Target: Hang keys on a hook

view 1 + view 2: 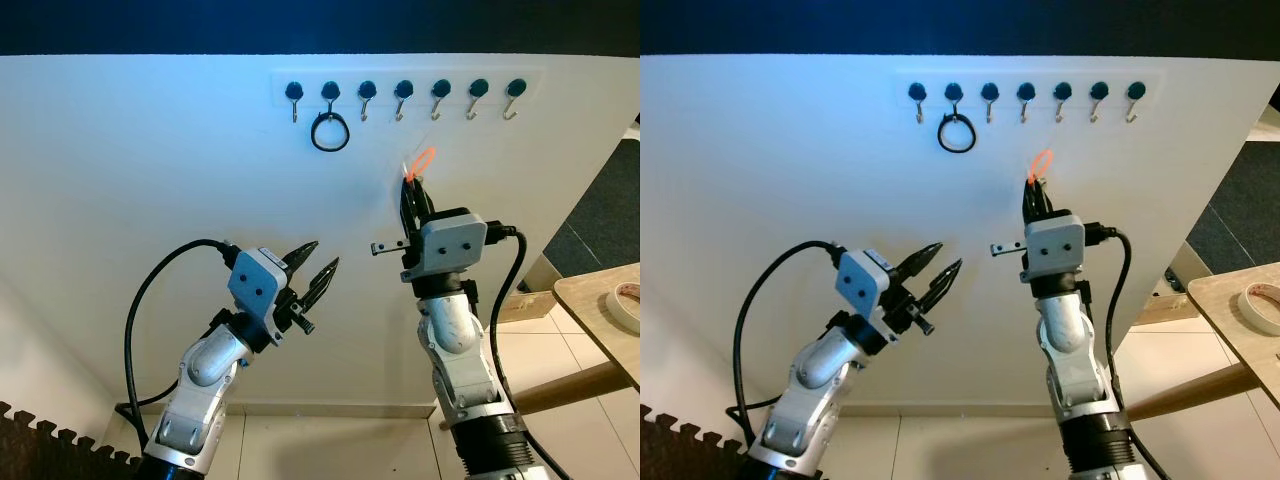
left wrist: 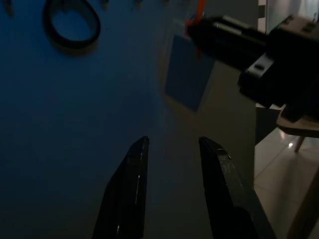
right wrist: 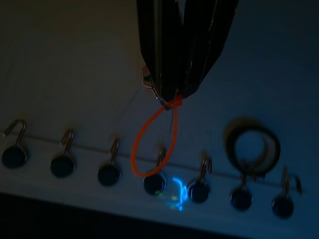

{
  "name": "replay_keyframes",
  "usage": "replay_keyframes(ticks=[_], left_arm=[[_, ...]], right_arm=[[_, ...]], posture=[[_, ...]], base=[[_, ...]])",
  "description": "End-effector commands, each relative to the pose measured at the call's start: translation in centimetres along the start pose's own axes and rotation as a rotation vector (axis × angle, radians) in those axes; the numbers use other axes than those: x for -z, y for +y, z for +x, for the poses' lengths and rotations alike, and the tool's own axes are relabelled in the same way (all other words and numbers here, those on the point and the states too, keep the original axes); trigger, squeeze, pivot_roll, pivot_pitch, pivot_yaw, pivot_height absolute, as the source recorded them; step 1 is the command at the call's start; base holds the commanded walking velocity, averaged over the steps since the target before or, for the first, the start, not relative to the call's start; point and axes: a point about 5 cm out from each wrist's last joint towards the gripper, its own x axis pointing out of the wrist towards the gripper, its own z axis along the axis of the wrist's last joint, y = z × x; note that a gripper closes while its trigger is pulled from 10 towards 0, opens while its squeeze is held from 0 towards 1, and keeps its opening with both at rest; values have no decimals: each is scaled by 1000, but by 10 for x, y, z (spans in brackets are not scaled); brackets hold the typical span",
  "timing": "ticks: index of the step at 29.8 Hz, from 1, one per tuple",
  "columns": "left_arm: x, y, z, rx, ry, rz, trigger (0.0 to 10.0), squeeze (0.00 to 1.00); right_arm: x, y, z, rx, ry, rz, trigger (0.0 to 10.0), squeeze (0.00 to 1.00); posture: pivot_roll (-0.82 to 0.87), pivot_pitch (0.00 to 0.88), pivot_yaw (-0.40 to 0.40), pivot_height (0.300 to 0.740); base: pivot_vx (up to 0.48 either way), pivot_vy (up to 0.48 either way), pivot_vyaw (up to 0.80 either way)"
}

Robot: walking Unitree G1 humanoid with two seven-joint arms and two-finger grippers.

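Note:
A white strip with several dark-knobbed metal hooks runs along the top of the white wall. A black ring hangs from the second hook from the left. My right gripper points up at the wall below the hooks and is shut on the keys, whose orange loop sticks out above the fingertips. In the right wrist view the orange loop hangs just short of a hook in the row. My left gripper is open and empty, lower and to the left.
A wooden table with a roll of tape stands at the right edge. Dark carpet lies beyond the wall's right end. A black foam mat lies at the lower left on the tiled floor.

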Motion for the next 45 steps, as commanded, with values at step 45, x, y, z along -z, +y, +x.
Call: replay_keyframes(ticks=[45], left_arm=[[-7, 22, -1, -60, -33, 50, 10000, 0]], right_arm=[[-1, 13, 60, -37, 207, 142, 0, 0]], posture=[[39, 80, 3, 740]], base=[[0, 0, 0]])
